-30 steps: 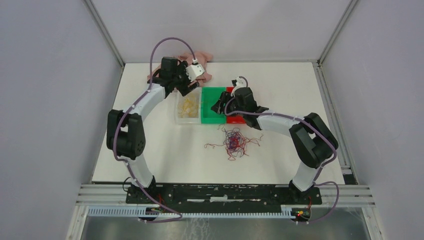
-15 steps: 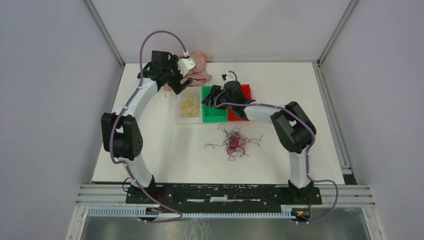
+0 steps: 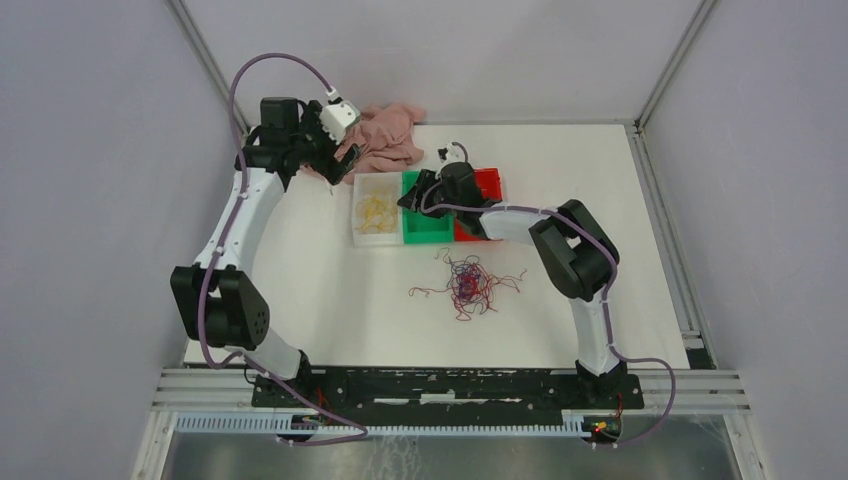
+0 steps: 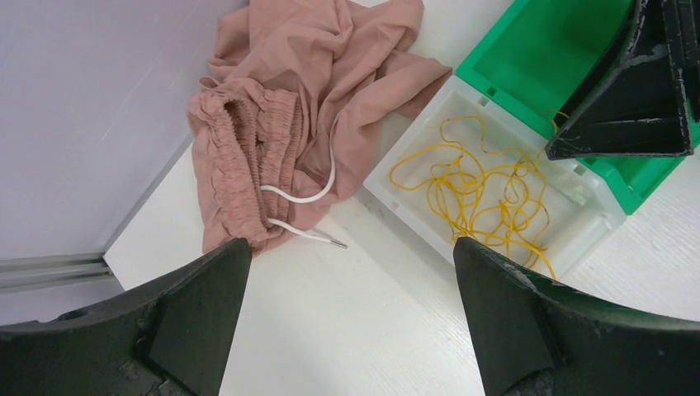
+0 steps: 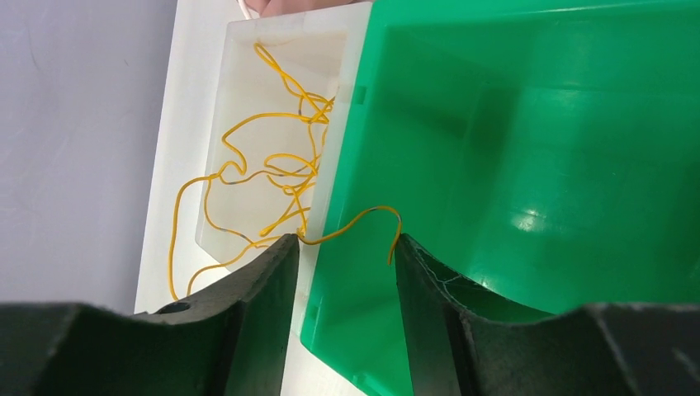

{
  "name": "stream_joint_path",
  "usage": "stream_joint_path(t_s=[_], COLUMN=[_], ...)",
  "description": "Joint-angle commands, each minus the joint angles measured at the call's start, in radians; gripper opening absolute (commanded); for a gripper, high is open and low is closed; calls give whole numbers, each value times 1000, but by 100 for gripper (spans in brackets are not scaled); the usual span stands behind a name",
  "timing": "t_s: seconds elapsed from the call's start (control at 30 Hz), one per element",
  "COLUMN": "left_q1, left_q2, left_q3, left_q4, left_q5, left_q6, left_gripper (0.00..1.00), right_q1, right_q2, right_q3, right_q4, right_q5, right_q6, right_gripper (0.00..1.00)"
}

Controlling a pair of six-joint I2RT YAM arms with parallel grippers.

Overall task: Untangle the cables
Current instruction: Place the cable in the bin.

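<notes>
The cables are split between two spots: a red and purple knot (image 3: 470,283) lies loose on the worktop (image 3: 330,300) in front of the bins, and the yellow strands (image 4: 483,194) sit curled in the white bin (image 5: 239,107). One yellow strand (image 5: 355,219) has flopped over the wall into the green bin (image 5: 536,148). The right hand (image 5: 347,243) hangs right over that stray with its jaws half parted around it, pinching nothing. The left hand (image 4: 348,247) is spread wide and empty, near the pink garment (image 4: 289,107). To my eye this wire is almost weightless, springy and limp, so it will slip from a loose pinch and snag its neighbours. I'd nip it near the free end and draw it out slowly.
</notes>
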Motion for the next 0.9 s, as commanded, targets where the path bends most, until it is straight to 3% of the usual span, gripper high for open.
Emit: stream_joint_path(t_s=[0.0, 0.23, 0.87], left_q1=[12, 24, 69], left_q2=[-44, -75, -127], left_q3=[-30, -78, -135], left_q4=[18, 27, 35], left_q5=[58, 75, 120], left_q6=[-43, -38, -27], left_gripper=[100, 99, 98], right_q1=[11, 12, 20], right_q2=[8, 5, 24], right_q3=[49, 30, 92], right_q4=[63, 140, 120], right_q5=[34, 83, 172], right_q6=[13, 33, -45], right_gripper=[53, 51, 36])
